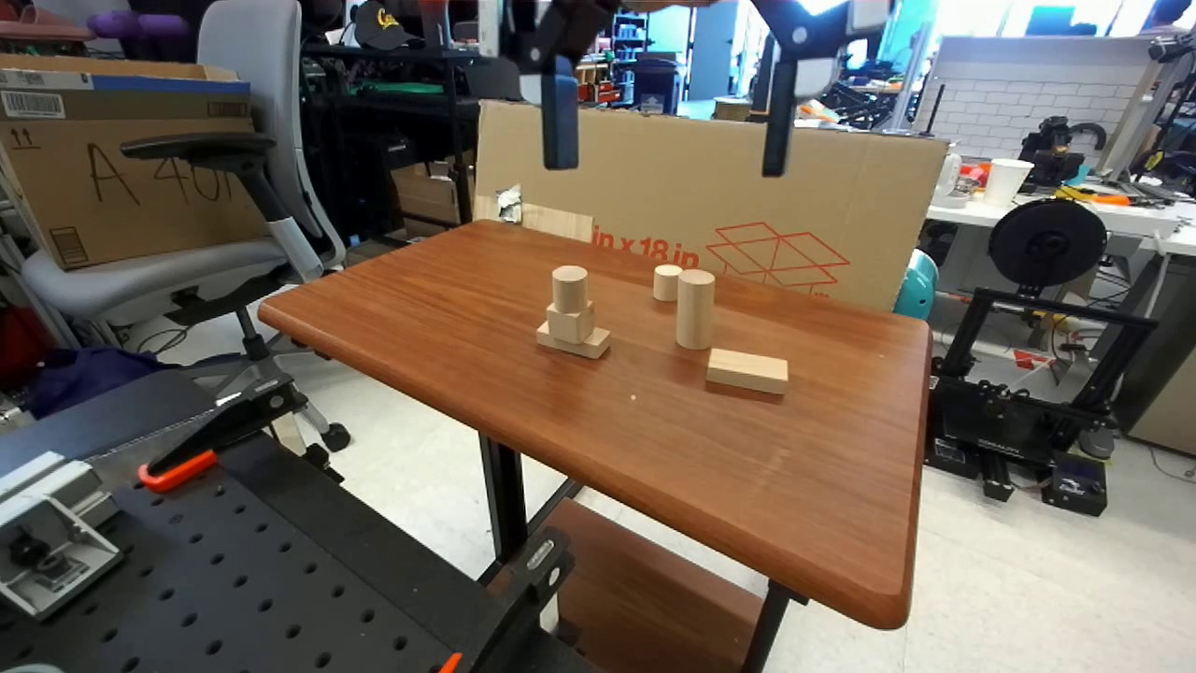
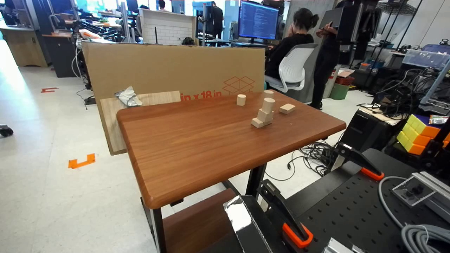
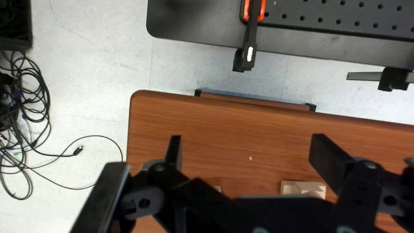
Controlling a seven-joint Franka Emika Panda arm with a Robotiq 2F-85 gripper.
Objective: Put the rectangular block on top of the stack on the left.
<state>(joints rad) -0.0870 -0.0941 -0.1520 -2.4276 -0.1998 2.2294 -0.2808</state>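
Observation:
The rectangular block (image 1: 747, 370), flat and pale, lies on the brown table (image 1: 448, 308) in both exterior views (image 2: 287, 108). Only a small corner of it (image 3: 217, 188) shows in the wrist view. The stack (image 1: 571, 324) has a flat base, a cube and a short cylinder on top. It stands apart from the block, and shows in an exterior view (image 2: 264, 116). In the wrist view the stack (image 3: 302, 187) is partly hidden by the gripper body. My gripper (image 1: 668, 168) is open and empty, high above the table; its fingers (image 3: 247, 139) are wide apart.
A tall upright cylinder (image 1: 695, 310) stands between the stack and the block. A short cylinder (image 1: 666, 282) is behind it. A cardboard sheet (image 1: 710, 206) stands along the table's far edge. A black perforated bench (image 1: 280, 561) with clamps is at the near side.

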